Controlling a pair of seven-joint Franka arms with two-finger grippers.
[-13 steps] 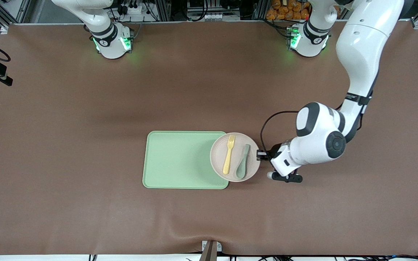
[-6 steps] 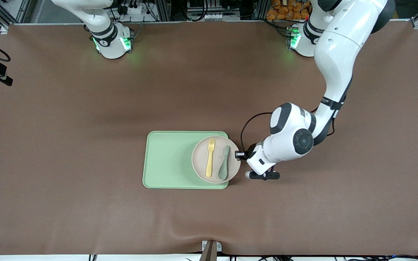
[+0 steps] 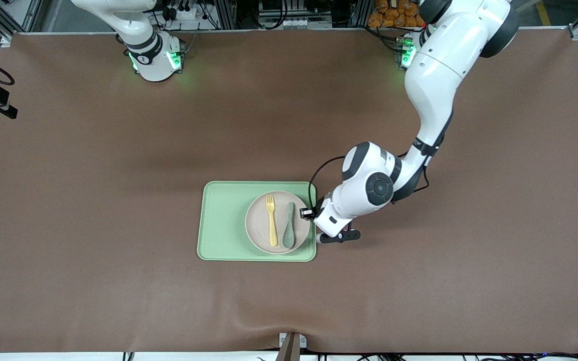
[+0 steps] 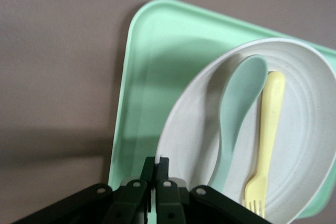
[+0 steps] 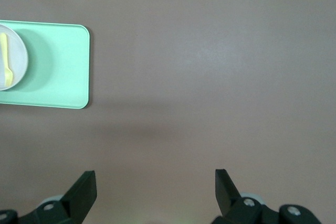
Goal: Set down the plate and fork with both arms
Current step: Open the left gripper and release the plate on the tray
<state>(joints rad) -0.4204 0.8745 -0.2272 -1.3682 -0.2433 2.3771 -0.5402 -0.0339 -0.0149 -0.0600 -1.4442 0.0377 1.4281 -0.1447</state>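
The pale beige-pink plate (image 3: 256, 225) sits over the green tray (image 3: 224, 220), on the part toward the left arm's end. The yellow fork (image 3: 271, 220) and a grey-green spoon (image 3: 289, 225) lie side by side in the plate. My left gripper (image 3: 311, 214) is shut on the plate's rim at the tray's edge; in the left wrist view its gripper (image 4: 157, 164) pinches the rim of the plate (image 4: 304, 145), with the fork (image 4: 268, 129) and spoon (image 4: 239, 114) in it. My right gripper (image 5: 156, 184) is open and empty high over bare table; its arm waits.
The right wrist view shows the tray (image 5: 58, 72) and plate (image 5: 13, 56) at a distance. The brown table mat (image 3: 93, 150) lies all around the tray. Both arm bases stand along the table's edge farthest from the front camera.
My left gripper has carried the plate, with fork and spoon in it, toward the right arm's end, from the tray's edge to over the tray. The right arm has not moved.
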